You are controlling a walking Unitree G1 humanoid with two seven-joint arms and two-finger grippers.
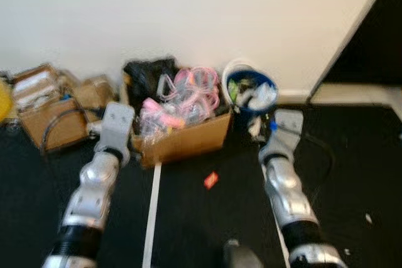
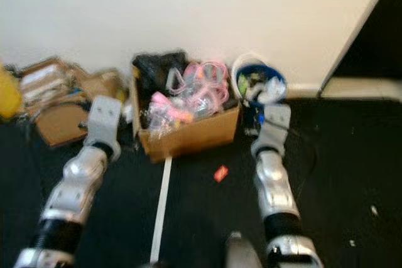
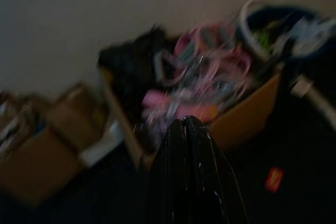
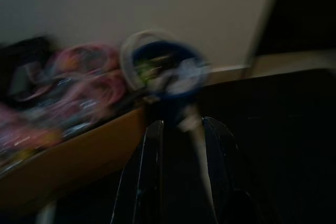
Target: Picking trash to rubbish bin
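Rubbish bin (image 1: 250,91) blue, white-lined, heaped full, right claw (image 4: 181,129) parted, left claw (image 3: 184,124) closed, empty.

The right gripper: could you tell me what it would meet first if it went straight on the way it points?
Probably the blue rubbish bin, full of trash, directly ahead of the right gripper; blur leaves the depth uncertain.

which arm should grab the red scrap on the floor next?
Probably right. The red scrap lies nearer the right arm, and the rubbish bin stands just ahead of the right end effector, which is open. The left end effector is shut.
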